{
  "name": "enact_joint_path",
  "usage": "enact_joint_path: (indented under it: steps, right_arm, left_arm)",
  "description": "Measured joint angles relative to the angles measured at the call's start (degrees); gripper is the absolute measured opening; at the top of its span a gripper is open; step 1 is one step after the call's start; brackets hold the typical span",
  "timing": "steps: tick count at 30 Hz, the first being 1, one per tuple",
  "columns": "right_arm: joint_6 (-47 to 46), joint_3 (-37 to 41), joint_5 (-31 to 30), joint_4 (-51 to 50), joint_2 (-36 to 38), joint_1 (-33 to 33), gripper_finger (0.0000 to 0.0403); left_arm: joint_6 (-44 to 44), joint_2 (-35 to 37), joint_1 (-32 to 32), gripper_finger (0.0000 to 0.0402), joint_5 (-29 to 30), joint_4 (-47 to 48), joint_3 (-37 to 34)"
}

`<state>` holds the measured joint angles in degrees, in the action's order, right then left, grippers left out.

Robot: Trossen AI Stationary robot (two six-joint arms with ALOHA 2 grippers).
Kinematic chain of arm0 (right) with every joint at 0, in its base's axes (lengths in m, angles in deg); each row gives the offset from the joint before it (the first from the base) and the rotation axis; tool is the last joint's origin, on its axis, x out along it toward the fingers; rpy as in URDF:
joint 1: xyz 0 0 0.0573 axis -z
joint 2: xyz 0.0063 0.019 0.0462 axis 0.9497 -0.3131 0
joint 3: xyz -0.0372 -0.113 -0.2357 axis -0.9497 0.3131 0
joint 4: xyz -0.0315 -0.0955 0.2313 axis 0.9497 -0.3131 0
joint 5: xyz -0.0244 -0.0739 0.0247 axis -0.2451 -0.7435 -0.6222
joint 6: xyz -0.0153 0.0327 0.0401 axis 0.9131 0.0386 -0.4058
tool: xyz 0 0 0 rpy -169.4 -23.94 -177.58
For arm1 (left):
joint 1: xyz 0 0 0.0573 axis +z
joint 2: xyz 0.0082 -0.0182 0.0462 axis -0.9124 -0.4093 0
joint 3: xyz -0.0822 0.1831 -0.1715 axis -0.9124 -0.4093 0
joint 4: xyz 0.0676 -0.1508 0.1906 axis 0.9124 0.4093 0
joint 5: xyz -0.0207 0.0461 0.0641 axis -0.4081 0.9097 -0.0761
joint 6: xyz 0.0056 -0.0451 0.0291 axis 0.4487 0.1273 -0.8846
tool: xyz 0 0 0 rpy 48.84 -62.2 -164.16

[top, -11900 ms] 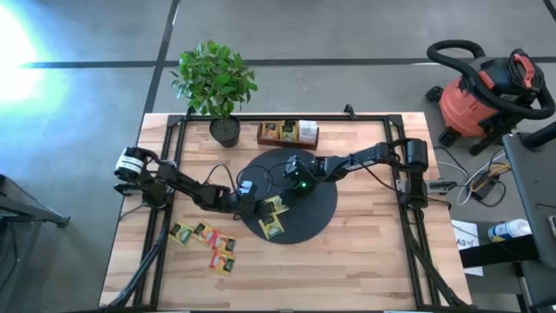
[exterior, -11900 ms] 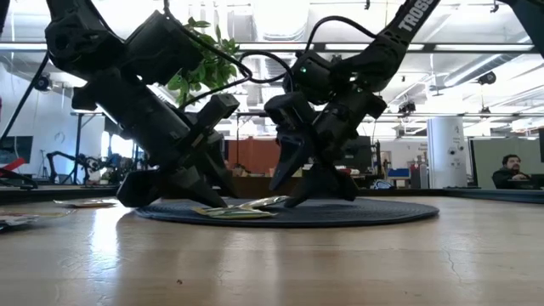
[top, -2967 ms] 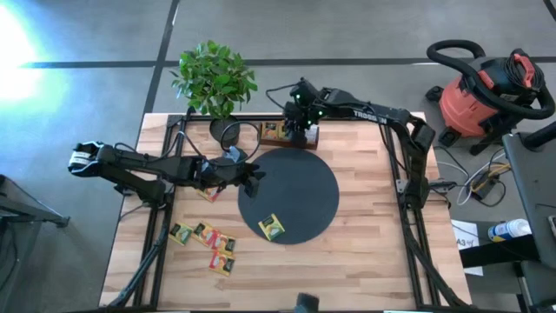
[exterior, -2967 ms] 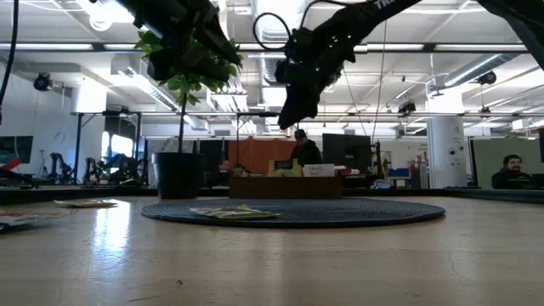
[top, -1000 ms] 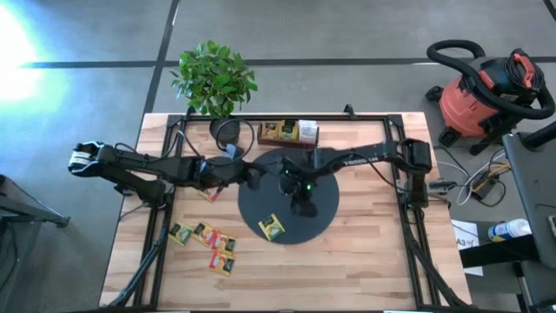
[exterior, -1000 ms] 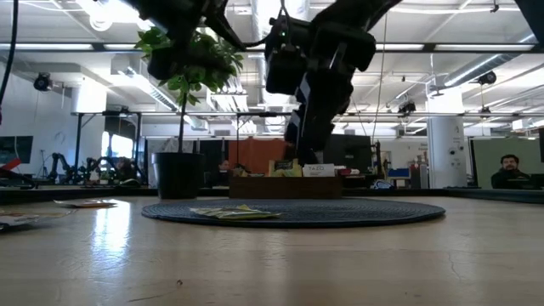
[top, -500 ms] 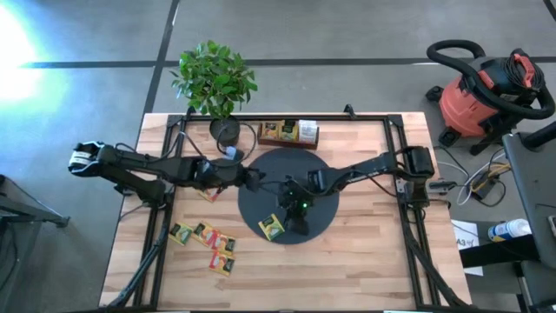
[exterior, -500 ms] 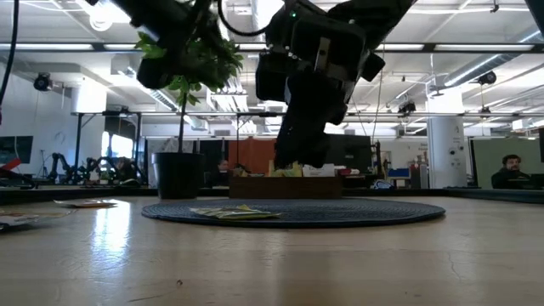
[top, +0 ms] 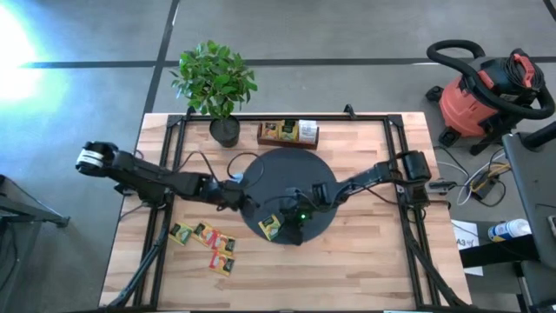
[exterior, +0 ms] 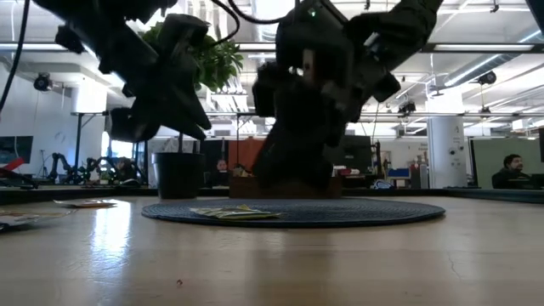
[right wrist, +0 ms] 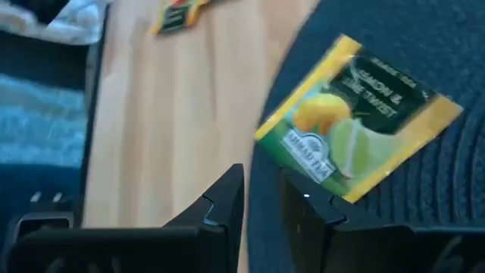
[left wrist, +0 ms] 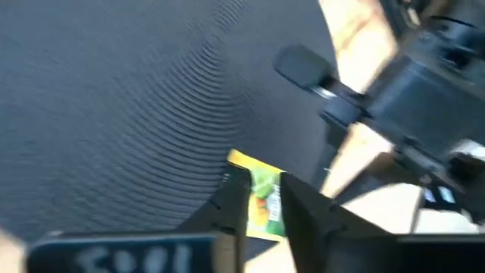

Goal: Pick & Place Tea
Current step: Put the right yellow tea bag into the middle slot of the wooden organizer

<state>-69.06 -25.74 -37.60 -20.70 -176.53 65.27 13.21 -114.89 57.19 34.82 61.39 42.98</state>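
Observation:
One yellow-and-green tea sachet lies flat on the near left part of the black disc. It also shows in the right wrist view and between the left fingers in the left wrist view. My right gripper hangs low over the disc just right of the sachet, fingers a narrow gap apart. My left gripper is over the disc's left edge, raised above the table, fingers also slightly apart. Neither touches the sachet.
Several more sachets lie on the wood left of the disc, near the table's near-left part. The brown wooden tray with sachets stands at the far edge, next to a potted plant. Bare wood lies right of the disc.
My right gripper has moved from the disc's middle toward the near-left, to the sachet, and is still low over the disc. My left gripper has barely moved sideways but has come higher. The sachet has stayed where it was.

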Motion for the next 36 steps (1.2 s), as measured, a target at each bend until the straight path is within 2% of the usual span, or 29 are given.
enact_joint_path:
  steps: [2, 4, 9, 13, 25, 29, 36]
  right_arm:
    - [-1.62, 0.56, -0.77, -0.15, -0.51, 0.01, 0.0072]
    - [-1.84, 0.43, -1.36, -0.2, -1.16, -0.08, 0.007]
    - [-2.01, -0.12, -2.07, -0.24, -2.07, -1.43, 0.007]
    - [-1.99, 0.61, -5.14, -0.12, -2.07, -1.82, 0.0068]
    - [-3.31, 2.87, -7.36, 1.43, -2.29, -1.92, 0.0067]
    - [-3.34, 3.34, -7.54, 2.26, -2.29, -1.92, 0.0068]
    - [-3.39, 3.4, -7.71, 2.89, -2.31, -1.9, 0.0068]
  left_arm:
    - [0.36, -1.4, -0.02, 0.0018, -1.38, -3.35, -1.0]
    - [0.91, -2.49, -0.07, 0.0007, -1.91, -2.82, -1.69]
    - [1.07, -6.5, -0.34, 0.0001, -6.79, -3.78, -1.32]
    - [1.38, -9.13, -0.59, 0.0001, -6.91, -4.19, -0.78]
    - [3.89, -14.9, -0.57, 0.0001, -8.57, -7.22, 1.22]
    - [4.63, -15.58, -0.57, 0.0027, -9.47, -10.79, 1.38]
    - [5.5, -15.62, -0.46, 0.0123, -9.56, -9.59, 1.23]
